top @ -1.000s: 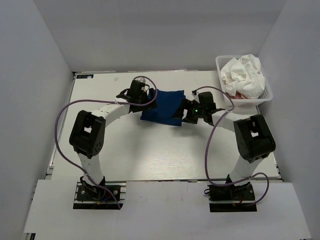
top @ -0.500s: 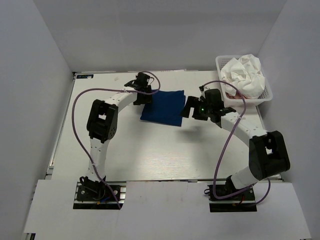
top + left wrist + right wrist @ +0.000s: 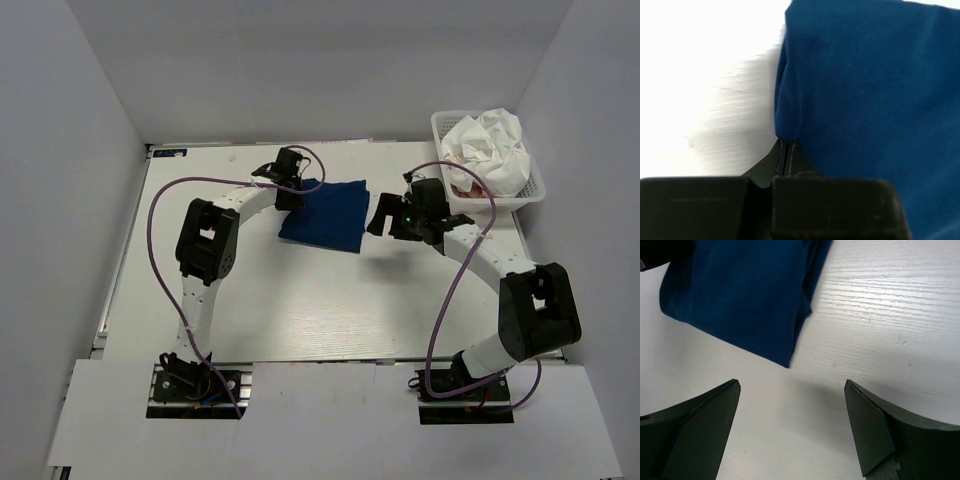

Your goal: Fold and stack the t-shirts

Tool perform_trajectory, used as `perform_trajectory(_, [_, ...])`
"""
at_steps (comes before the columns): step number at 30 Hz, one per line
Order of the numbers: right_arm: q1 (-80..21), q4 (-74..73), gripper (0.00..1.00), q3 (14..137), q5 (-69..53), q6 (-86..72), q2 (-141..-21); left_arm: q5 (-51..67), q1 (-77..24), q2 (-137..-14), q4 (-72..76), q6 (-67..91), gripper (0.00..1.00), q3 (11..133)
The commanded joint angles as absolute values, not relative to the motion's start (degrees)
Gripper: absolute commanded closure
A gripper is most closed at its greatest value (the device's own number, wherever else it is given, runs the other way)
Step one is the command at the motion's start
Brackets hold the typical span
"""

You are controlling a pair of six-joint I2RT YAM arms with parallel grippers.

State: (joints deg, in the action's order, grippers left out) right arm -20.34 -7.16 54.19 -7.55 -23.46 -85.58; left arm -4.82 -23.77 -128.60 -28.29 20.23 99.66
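Looking at the top view, you find the folded navy t-shirt [image 3: 328, 213] lying just above centre. Your left gripper [image 3: 785, 149] pinches its left edge. Your right gripper [image 3: 792, 385] is spread, the shirt's corner just above the gap.

The blue t-shirt [image 3: 326, 214] is plain and deep in shade. The white t-shirt [image 3: 490, 148] matches the white mesh basket [image 3: 439, 135]. The table [image 3: 300, 300] is white with faint grain.

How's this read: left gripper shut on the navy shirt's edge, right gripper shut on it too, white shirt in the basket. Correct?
Not the right gripper: the right wrist view shows it open, over bare table beside the navy shirt. Rest holds.
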Motion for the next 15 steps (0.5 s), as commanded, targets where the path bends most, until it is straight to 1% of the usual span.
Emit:
perform_trajectory(1, [-19.6, -6.06, 0.1, 55.1, -6.07, -22.06, -86.13, -17.11, -23.12, -126.75, -32.69, 18.28, 1.0, 100.2])
perform_trajectory(2, [-19.25, -6.06, 0.1, 55.37, -5.89, -21.97, -86.39, -22.97, -22.25, -126.74, -32.7, 17.15, 1.0, 101.76])
perform_trajectory(5, [-19.16, -6.15, 0.1, 56.42, -5.8, -21.45, -87.89, -30.2, -19.52, -126.12, -34.01, 13.72, 1.0, 104.84])
perform_trajectory(10, [-18.72, -5.89, 0.1, 58.96, -4.57, -19.95, -90.87, -35.15, -14.52, -126.65, -31.38, 1.17, 1.0, 107.21])
perform_trajectory(12, [-18.55, -5.37, 0.1, 59.5, -4.57, -18.73, -91.67, -38.49, -12.93, -128.22, -30.85, -0.96, 1.0, 108.71])
perform_trajectory(15, [-18.46, -5.71, 0.1, 61.69, -4.66, -17.76, -93.86, -37.97, -8.8, -130.51, -30.85, -2.9, 1.0, 113.63])
